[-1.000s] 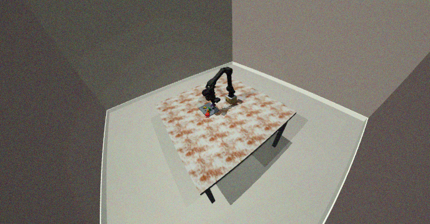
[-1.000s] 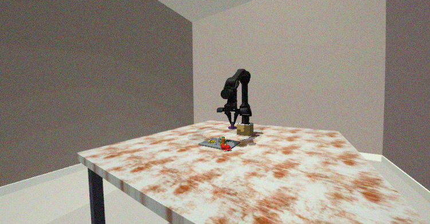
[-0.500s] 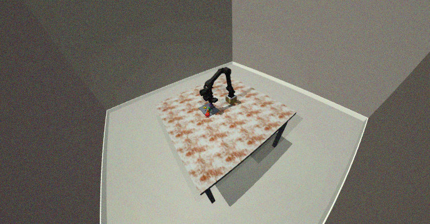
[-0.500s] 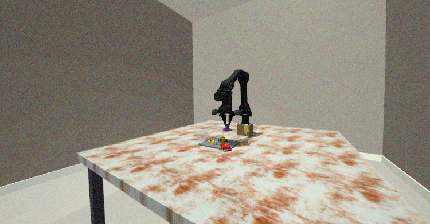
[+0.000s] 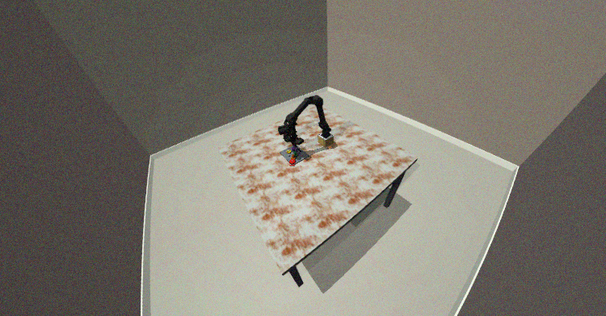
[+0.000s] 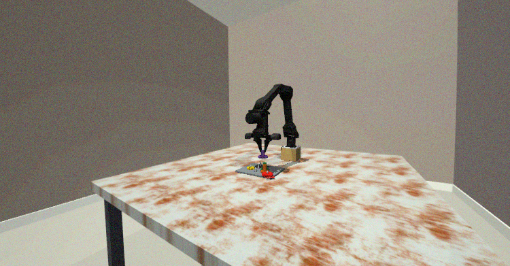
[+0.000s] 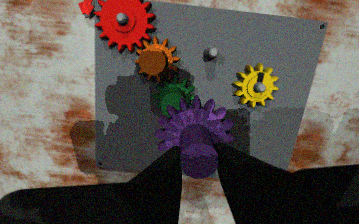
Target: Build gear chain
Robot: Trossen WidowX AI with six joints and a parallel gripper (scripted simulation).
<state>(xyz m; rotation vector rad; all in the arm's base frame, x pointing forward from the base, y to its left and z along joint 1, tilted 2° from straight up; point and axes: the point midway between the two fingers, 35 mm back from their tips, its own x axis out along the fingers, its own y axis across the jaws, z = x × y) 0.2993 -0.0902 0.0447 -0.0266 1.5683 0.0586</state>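
My gripper (image 7: 197,152) (image 6: 263,152) is shut on the upright handle of a purple gear (image 7: 194,120) (image 6: 262,156) and holds it in the air above the grey board (image 7: 275,30) (image 6: 244,171). The red gear (image 7: 125,31) (image 6: 267,174) is at one corner of the board. An orange gear (image 7: 153,61) is beside the red gear, and a green gear (image 7: 172,99) is beside the orange one. The yellow gear (image 7: 253,92) (image 6: 250,167) with a black mark is at the other side. An empty peg (image 7: 212,52) shows between orange and yellow. The purple gear and fingers hide part of the board.
The red arrow (image 7: 86,6) lies by the red gear at the board's corner. The arm's base stands on a wooden block (image 6: 290,154) (image 5: 326,140) behind the board. The patterned table (image 5: 313,195) (image 6: 285,211) reaches around the board.
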